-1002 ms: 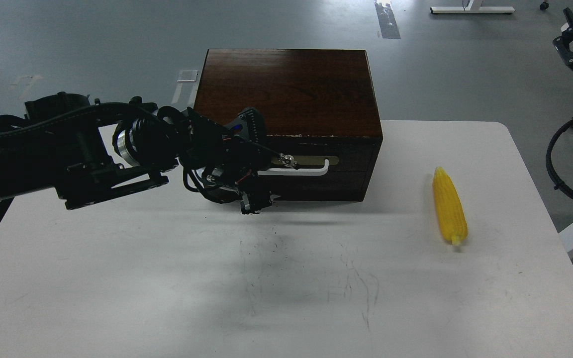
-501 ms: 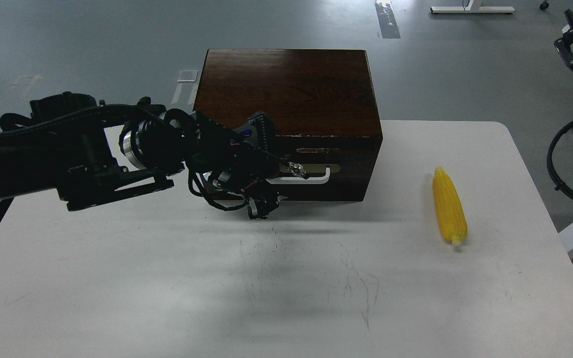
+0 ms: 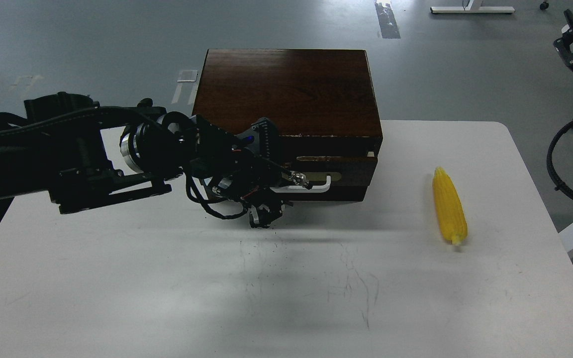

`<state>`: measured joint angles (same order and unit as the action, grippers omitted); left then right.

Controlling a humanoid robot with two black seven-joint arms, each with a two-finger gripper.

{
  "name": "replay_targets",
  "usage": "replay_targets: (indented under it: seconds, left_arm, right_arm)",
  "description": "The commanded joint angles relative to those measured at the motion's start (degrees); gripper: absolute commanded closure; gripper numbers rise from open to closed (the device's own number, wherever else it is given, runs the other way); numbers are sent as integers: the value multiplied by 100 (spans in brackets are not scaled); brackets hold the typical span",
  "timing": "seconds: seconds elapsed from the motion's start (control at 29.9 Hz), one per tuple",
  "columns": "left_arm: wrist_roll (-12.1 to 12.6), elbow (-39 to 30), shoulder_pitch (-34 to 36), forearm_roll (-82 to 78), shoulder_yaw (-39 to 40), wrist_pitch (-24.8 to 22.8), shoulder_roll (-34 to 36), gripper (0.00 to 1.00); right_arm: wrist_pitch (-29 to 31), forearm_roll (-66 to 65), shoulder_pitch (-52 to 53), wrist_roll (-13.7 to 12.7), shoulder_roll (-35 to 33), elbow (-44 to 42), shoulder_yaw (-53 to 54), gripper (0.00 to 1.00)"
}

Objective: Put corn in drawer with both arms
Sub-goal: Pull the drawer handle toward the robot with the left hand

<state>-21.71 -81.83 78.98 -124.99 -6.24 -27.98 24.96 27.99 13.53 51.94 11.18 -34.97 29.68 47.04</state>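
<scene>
The yellow corn (image 3: 449, 206) lies on the white table (image 3: 167, 298) to the right of the dark brown box (image 3: 286, 89), its tip pointing away from me. The drawer (image 3: 348, 171) stands a little way out of the box, with a pale strip of its inside showing at its top edge. My left gripper (image 3: 280, 191) is at the left end of the white bar handle (image 3: 319, 187) and closed on it. My right gripper (image 3: 570, 49) is small and dark at the far right, raised, far from the corn; its fingers cannot be told apart.
A black cable loop (image 3: 562, 169) hangs at the table's right edge. Pen marks cover the middle of the table. Grey floor lies behind the box, with a white stand base (image 3: 470, 9) at the top.
My left gripper has moved toward me and slightly right with the handle. The drawer front has come out of the box and a pale gap has opened at its top. The corn has not moved.
</scene>
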Motion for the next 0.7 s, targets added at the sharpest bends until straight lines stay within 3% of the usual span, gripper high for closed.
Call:
replay_targets:
  seconds: [0.0,0.67]
  left_arm:
    - [18,-26,-6,-1,0,-2,9,62]
    - [18,-422,21,-1,9,-2,211,61]
  right_arm:
    - [1,0,9,-2,-1,3,-2,0]
    - [1,0,9,-2,-1,3,-10,0]
